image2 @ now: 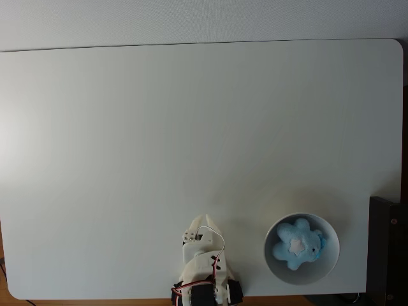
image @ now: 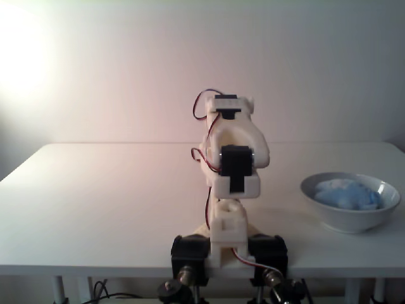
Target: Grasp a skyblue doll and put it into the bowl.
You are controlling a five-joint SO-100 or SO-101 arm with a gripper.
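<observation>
The skyblue doll (image2: 297,244) lies inside the bowl (image2: 275,271), near the table's front right corner in the top-down fixed view. In the front-facing fixed view, the doll (image: 347,193) shows as a pale blue lump above the rim of the bowl (image: 351,218) at the right. My arm (image: 231,164) is folded back over its base at the table's front edge. From above, my gripper (image2: 204,220) points up the table, shut and holding nothing, about a bowl's width left of the bowl.
The white table (image2: 159,127) is bare across its middle and far side. A dark block (image2: 386,248) stands just off the table's right edge, beside the bowl. A plain wall (image: 126,63) runs behind the table.
</observation>
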